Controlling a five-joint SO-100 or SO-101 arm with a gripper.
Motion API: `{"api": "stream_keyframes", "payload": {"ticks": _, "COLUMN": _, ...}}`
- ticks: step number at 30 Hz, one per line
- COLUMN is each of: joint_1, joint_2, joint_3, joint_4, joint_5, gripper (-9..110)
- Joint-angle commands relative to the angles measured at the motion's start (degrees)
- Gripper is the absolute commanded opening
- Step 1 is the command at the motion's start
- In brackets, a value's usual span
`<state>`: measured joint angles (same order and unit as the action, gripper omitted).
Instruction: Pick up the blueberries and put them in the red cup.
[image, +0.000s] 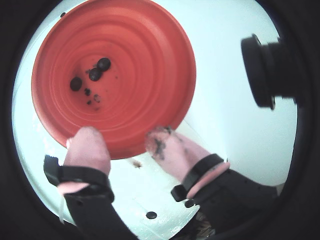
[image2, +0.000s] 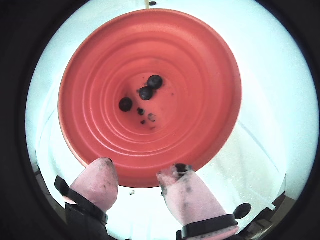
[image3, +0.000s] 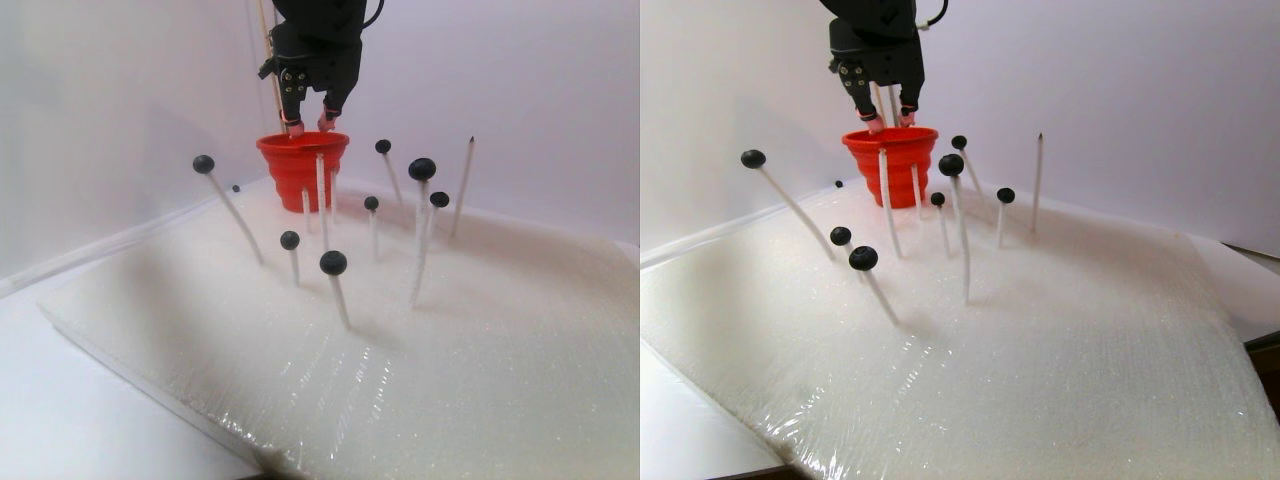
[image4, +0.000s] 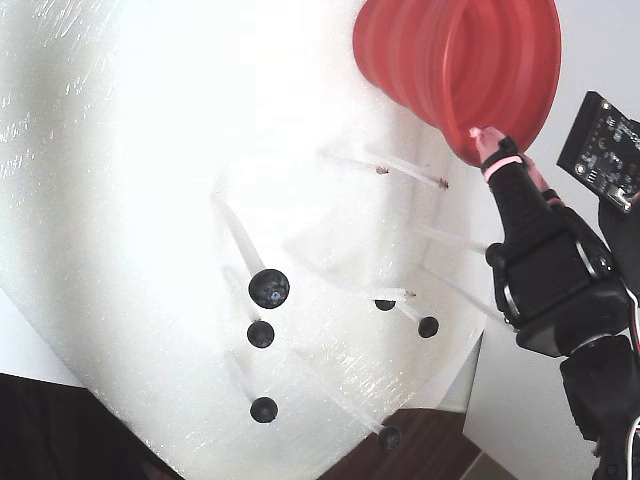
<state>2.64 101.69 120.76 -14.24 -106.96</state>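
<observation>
The red cup (image: 150, 75) fills both wrist views, seen from above, with three blueberries (image: 95, 74) and dark crumbs on its bottom (image2: 145, 93). My gripper (image: 125, 142) hangs just over the cup's near rim, open, its pink fingertips (image2: 97, 182) stained dark and nothing between them. In the stereo pair view the gripper (image3: 308, 125) sits right above the cup (image3: 300, 170) at the back of the foam. Several more blueberries (image3: 333, 263) are stuck on thin white sticks in front of the cup. In the fixed view they show below the cup (image4: 269, 288).
A white foam sheet (image3: 480, 350) wrapped in film covers the table. Bare pointed sticks (image3: 462, 185) stand among the berry sticks close to the cup. A pale wall rises behind the cup. A black camera module (image: 265, 70) juts in at the right.
</observation>
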Motion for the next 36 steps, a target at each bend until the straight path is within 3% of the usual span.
{"api": "stream_keyframes", "payload": {"ticks": 1, "joint_1": 0.9, "joint_2": 8.4, "joint_3": -1.1, "joint_4": 0.2, "joint_5": -0.3, "gripper": 15}}
{"api": "stream_keyframes", "payload": {"ticks": 36, "joint_1": 5.8, "joint_2": 20.8, "joint_3": 6.7, "joint_4": 8.3, "joint_5": -3.3, "gripper": 15}}
